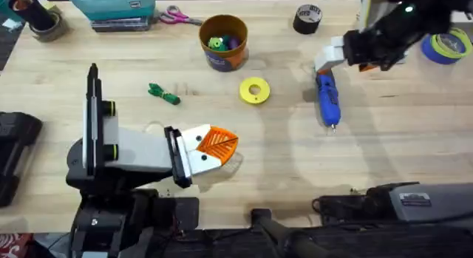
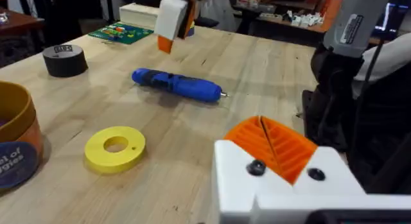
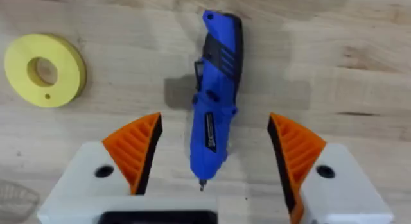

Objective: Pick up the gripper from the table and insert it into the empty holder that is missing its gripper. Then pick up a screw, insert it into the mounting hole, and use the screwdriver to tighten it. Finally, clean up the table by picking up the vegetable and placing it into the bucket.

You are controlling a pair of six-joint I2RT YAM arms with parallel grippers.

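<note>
The screwdriver [image 1: 327, 100] lies flat on the bare wooden counter [image 1: 281, 154], its silver tip toward the near edge, with open wood on both sides of it and in front of the tip; in the right wrist view the blue body [image 3: 215, 95] sits between the two orange ribbed pads [image 3: 135, 147], which stand wide apart and touch nothing, so the right claw [image 1: 347, 55] is spread open just above the tool's back end. The left claw [image 1: 214, 145] is raised near the front of the counter, its orange pads pressed together with no gap visible between them in the left wrist view [image 2: 273, 147], holding nothing. The yellow disc with a centre hole [image 1: 255, 91] lies alone near the middle, well apart from the screwdriver and from the vegetable [image 1: 164, 94], a thin dark-green piece lying loose on the wood to the disc's left. Behind the disc stands the bucket [image 1: 223, 42], upright, with a lime-green toy [image 1: 216, 43] inside it. Along the far edge sit pink-handled scissors [image 1: 176, 17], a teal box [image 1: 114, 7] and a black roll of tape [image 1: 307, 19]; a blue-and-yellow tape roll [image 1: 448, 45] lies near the right edge. The broad stretch of counter between the left claw and the screwdriver is unoccupied
</note>
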